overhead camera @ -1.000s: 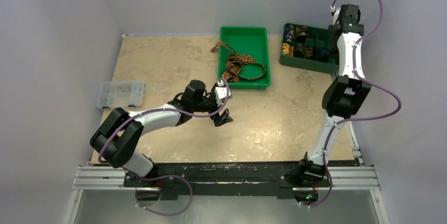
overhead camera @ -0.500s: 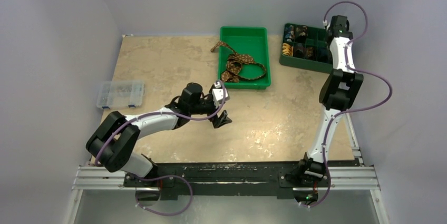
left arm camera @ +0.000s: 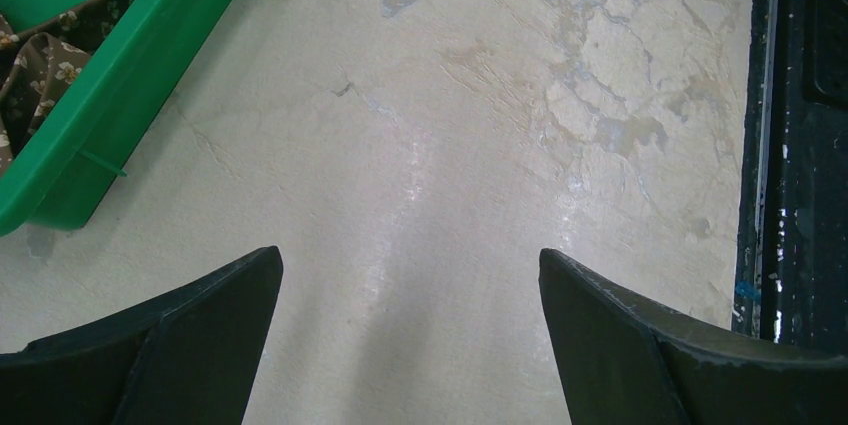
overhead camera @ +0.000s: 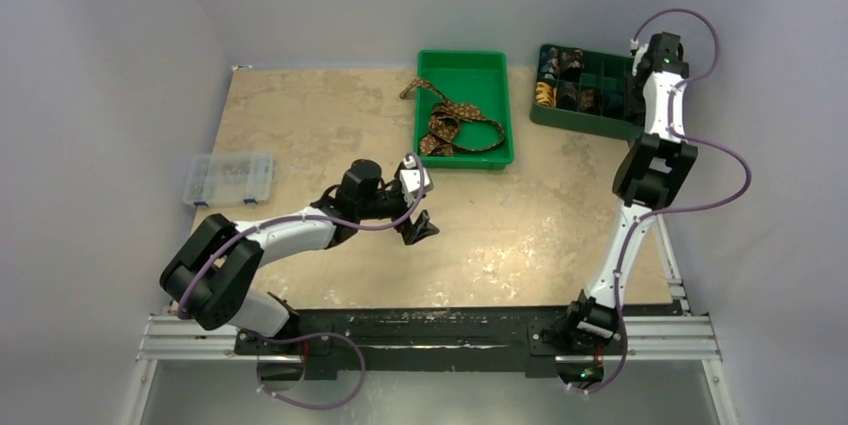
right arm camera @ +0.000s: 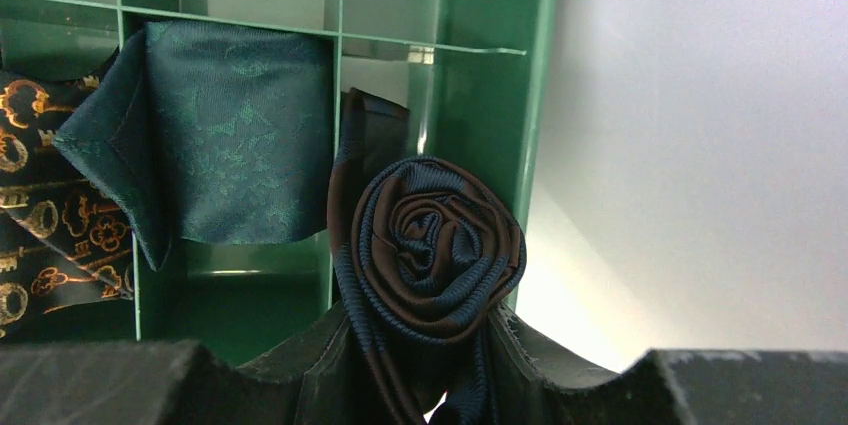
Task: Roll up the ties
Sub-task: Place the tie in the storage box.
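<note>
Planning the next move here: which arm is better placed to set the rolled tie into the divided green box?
Right. The right claw is shut on the rolled tie at the divided green box. The left claw hangs open and empty over the table, beside the green tray.

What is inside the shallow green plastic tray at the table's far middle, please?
A loose, unrolled brown patterned fabric necktie lies in the green tray, one end trailing over its left rim onto the table. The tray floor beneath it is hidden.
</note>
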